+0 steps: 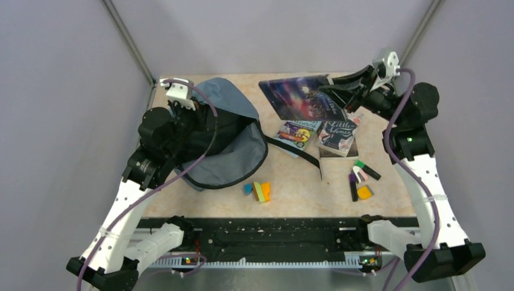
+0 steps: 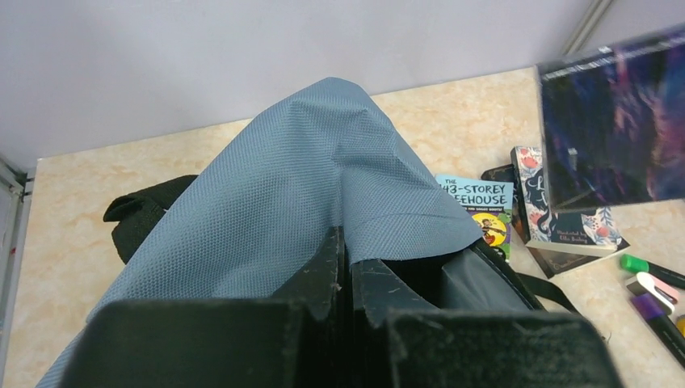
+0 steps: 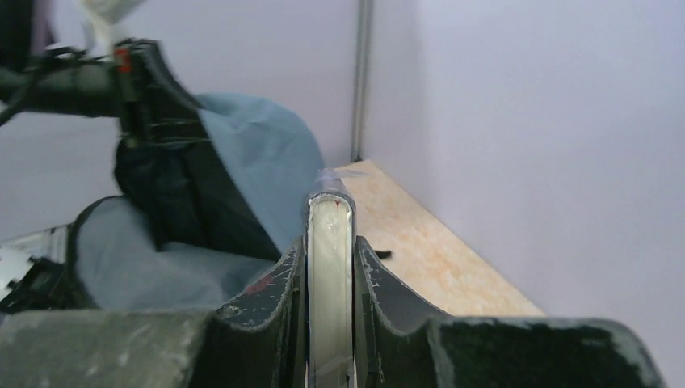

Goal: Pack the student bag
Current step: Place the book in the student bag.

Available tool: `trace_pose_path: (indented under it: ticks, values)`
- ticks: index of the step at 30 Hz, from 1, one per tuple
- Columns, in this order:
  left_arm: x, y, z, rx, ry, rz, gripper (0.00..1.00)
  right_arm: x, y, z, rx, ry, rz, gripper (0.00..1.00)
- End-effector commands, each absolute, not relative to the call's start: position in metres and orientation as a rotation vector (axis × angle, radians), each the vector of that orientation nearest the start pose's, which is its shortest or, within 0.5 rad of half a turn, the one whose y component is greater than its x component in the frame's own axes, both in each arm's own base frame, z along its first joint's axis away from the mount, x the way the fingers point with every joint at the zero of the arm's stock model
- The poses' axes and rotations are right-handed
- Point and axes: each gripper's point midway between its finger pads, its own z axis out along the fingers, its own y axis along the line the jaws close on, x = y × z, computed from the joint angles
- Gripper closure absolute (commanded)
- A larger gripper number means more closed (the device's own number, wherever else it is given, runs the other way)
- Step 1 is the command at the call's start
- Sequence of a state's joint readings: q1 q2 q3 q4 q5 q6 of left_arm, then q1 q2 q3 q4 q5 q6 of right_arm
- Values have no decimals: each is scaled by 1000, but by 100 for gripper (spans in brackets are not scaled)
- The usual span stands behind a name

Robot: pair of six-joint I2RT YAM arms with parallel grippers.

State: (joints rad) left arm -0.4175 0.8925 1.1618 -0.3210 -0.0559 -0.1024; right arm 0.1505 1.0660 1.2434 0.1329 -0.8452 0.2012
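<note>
While your right gripper (image 3: 329,242) clamps the book (image 1: 297,97), it may snag the student bag (image 1: 233,100), whose flap your clenched left gripper (image 2: 347,271) apparently pinches.

Slate-blue woven student bag (image 1: 227,100), black lining and straps, at the far left corner of the table (image 1: 303,197), which is beige and marbled. Large book (image 1: 300,97): dark purple-blue, starry cover. Blue, green and orange blocks (image 1: 260,191) near the front edge.

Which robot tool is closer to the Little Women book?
The right tool. It hangs just beyond the Little Women book, clamped on a big dark-covered book. The left tool is far off to the left, pinching the blue backpack fabric.
</note>
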Motion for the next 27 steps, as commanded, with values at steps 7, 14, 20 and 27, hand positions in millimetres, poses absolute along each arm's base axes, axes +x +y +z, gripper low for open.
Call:
trace_pose_path:
  ticks: [7, 14, 20, 27]
  values:
    - [286, -138, 426, 275, 1544, -473, 100, 202, 234, 522, -1098, 715, 859, 100]
    - [289, -139, 424, 276, 1562, -477, 100, 192, 257, 529, -1181, 603, 914, 100]
    - [292, -141, 422, 280, 1573, -487, 100, 190, 278, 530, -1214, 543, 926, 100]
    - [292, -144, 420, 302, 1587, -502, 100, 185, 292, 551, -1252, 439, 931, 100]
